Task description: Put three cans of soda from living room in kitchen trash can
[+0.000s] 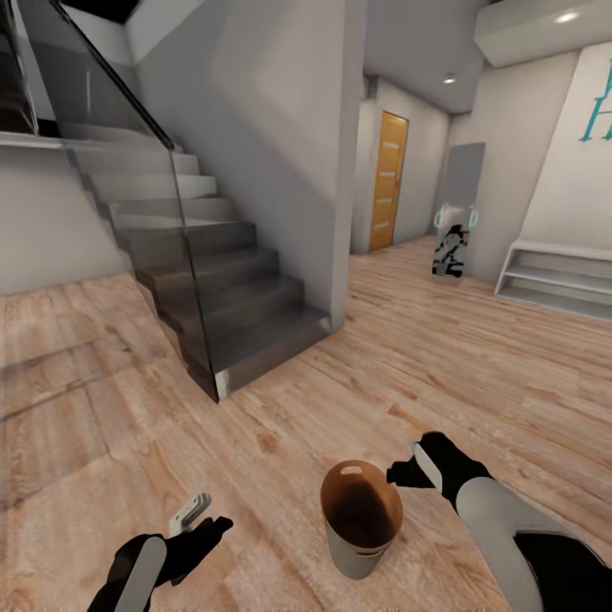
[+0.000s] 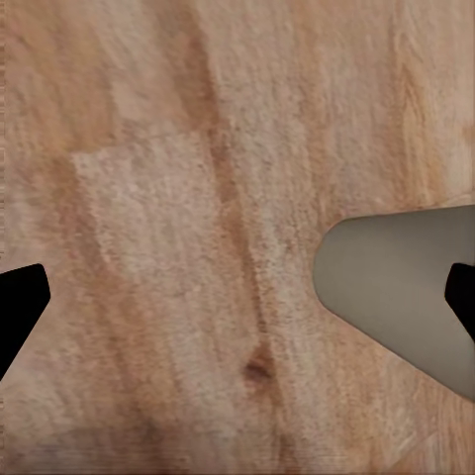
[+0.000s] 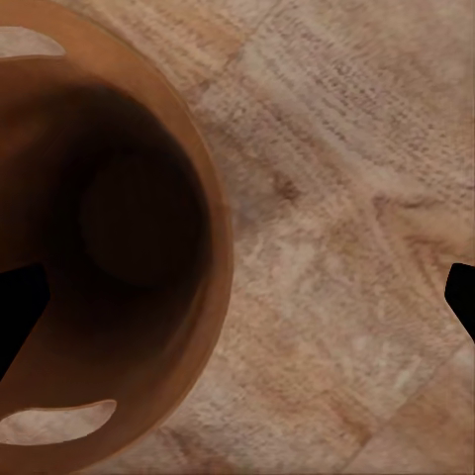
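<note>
Bucket (image 1: 361, 520) upright on wood floor (image 1: 408, 365), at six o'clock. Right gripper (image 1: 406, 470) just beside rim at two o'clock, fingers apart. Left gripper (image 1: 204, 514) at nine o'clock, fingers apart, empty.

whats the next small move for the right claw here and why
Probably shift the right claw sideways over the bucket rim and close on it. Its fingers look open and empty beside the rim, the bucket looks empty inside, and no cans are in sight.

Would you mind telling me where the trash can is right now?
In the head view the trash can stands upright on the wood floor, low and centre, just beside the right gripper and right of the left gripper.
</note>
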`<state>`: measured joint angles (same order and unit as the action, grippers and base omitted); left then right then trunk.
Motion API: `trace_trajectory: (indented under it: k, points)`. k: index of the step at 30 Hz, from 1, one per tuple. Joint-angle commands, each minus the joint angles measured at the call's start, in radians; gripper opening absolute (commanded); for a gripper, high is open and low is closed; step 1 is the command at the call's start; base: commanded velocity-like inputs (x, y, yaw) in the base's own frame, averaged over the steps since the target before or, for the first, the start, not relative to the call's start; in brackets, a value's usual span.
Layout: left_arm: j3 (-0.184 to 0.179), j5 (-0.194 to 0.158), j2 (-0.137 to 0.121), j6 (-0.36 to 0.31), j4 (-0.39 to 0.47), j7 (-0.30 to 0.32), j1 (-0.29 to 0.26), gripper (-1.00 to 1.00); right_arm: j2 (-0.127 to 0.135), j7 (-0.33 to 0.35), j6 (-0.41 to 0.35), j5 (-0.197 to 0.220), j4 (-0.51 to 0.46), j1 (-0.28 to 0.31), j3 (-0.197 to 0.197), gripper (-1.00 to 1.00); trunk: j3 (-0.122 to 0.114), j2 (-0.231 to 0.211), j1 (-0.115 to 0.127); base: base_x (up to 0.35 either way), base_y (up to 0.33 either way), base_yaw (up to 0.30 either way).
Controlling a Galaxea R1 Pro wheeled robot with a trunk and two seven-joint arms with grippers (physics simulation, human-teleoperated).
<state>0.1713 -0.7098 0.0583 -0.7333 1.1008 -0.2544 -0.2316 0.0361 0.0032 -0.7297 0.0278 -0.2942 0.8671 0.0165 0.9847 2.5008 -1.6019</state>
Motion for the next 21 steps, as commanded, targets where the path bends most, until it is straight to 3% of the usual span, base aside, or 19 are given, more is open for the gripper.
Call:
trace_trajectory:
  k: [1,21]
  points:
    - [0.000,0.000,0.000,0.000,0.000,0.000,0.000,1.00,0.000,0.000,-0.001,0.001,-0.002,0.002,0.000,1.00,0.004,0.000,0.000,0.000,0.000,0.000]
    - [0.004,0.001,-0.002,0.000,-0.001,0.001,0.000,1.00,-0.003,-0.002,-0.003,0.004,0.001,0.030,-0.001,1.00,0.081,0.005,-0.009,0.000,0.000,0.000]
